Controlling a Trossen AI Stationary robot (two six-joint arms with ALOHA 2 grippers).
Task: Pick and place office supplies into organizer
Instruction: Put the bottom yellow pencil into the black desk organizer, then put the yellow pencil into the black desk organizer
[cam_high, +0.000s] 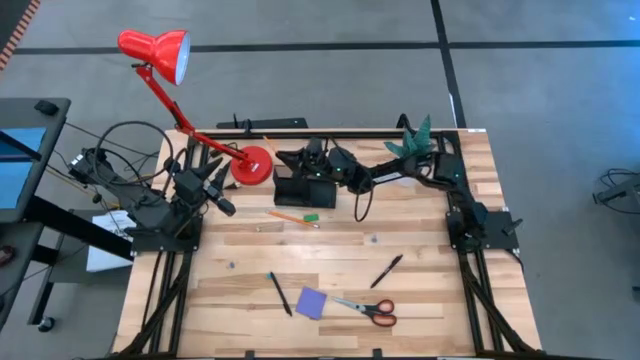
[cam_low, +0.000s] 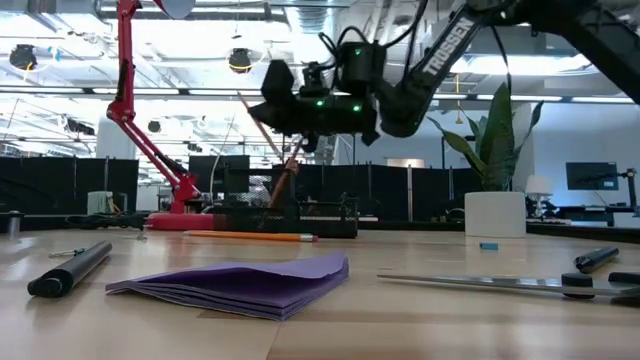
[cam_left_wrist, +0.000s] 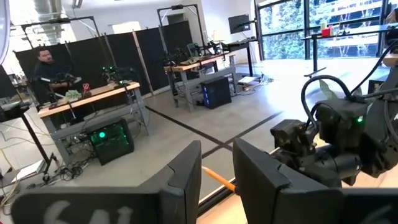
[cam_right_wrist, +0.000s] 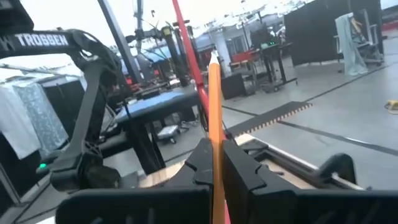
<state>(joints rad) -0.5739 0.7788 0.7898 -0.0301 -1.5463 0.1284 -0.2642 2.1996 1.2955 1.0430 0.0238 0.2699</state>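
Near edge: purple square paper notepad (cam_high: 311, 303), red-handled scissors (cam_high: 366, 310) and black pens (cam_high: 279, 293) lie unpicked. Farther back, right gripper (cam_right_wrist: 214, 163) clamps a thin orange pencil (cam_right_wrist: 214, 118) above the small black compartmented organizer (cam_high: 304, 189). Risk: tilted pencil catches a wall, topples out. Left gripper (cam_left_wrist: 214, 171), slightly parted and empty, waits beside the lamp base.

An open robotics lab; long wooden workbenches with electronics (cam_left_wrist: 87, 99) stand before black partition panels (cam_left_wrist: 155, 56) on a grey concrete floor (cam_high: 300, 25); a seated person (cam_left_wrist: 46, 65) works at ten o'clock.
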